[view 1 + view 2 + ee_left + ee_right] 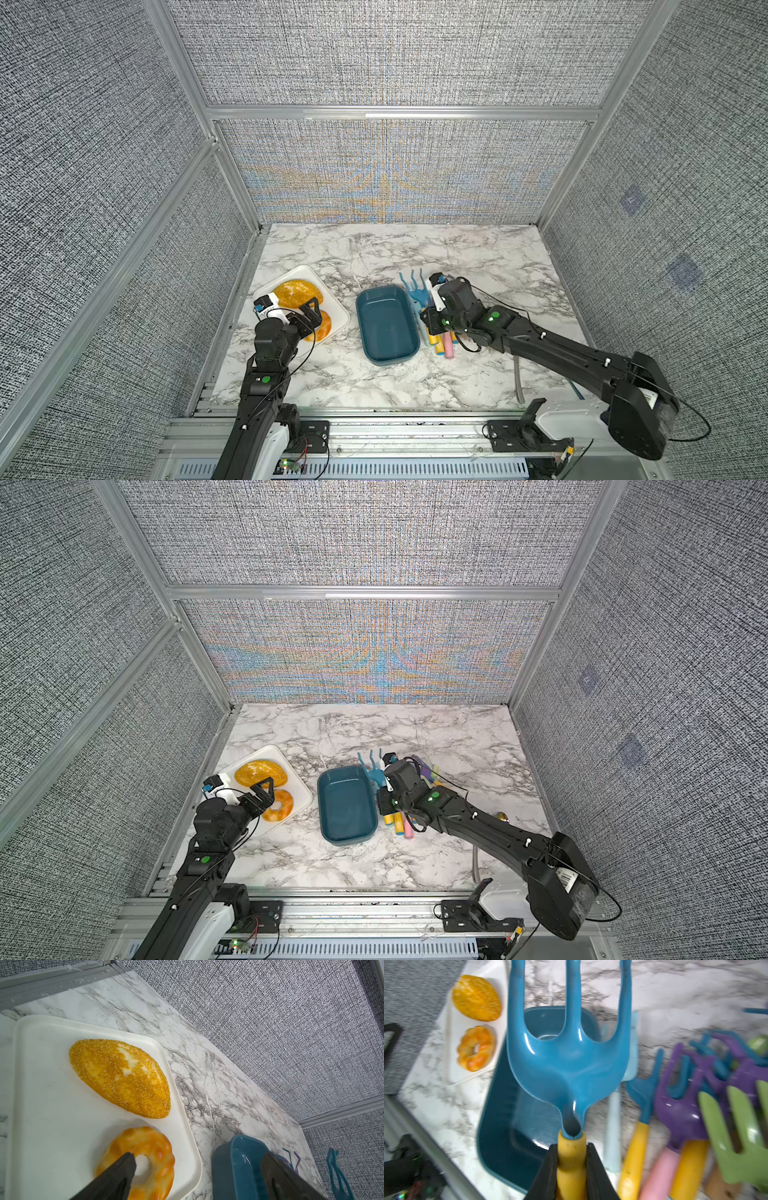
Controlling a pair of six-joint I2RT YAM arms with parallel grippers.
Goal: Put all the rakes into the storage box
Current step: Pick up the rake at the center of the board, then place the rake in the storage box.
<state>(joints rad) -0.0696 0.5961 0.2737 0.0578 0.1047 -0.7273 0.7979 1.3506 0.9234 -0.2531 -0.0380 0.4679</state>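
The rake (569,1059) has a blue three-pronged head and a yellow handle. My right gripper (572,1147) is shut on that handle, just behind the head. In both top views the rake head (415,289) (374,769) shows by the far right corner of the dark teal storage box (386,324) (347,804). The right wrist view has the head over the storage box's (506,1138) rim. Nothing lies in the box. My left gripper (197,1159) (311,306) is open over the ring-shaped bread (153,1147), holding nothing.
A white tray (309,274) left of the box holds an oval loaf (297,291) and the ring bread. Several more toy garden tools (685,1118) lie heaped right of the box, under my right arm. A grey handle (517,382) lies near the front edge.
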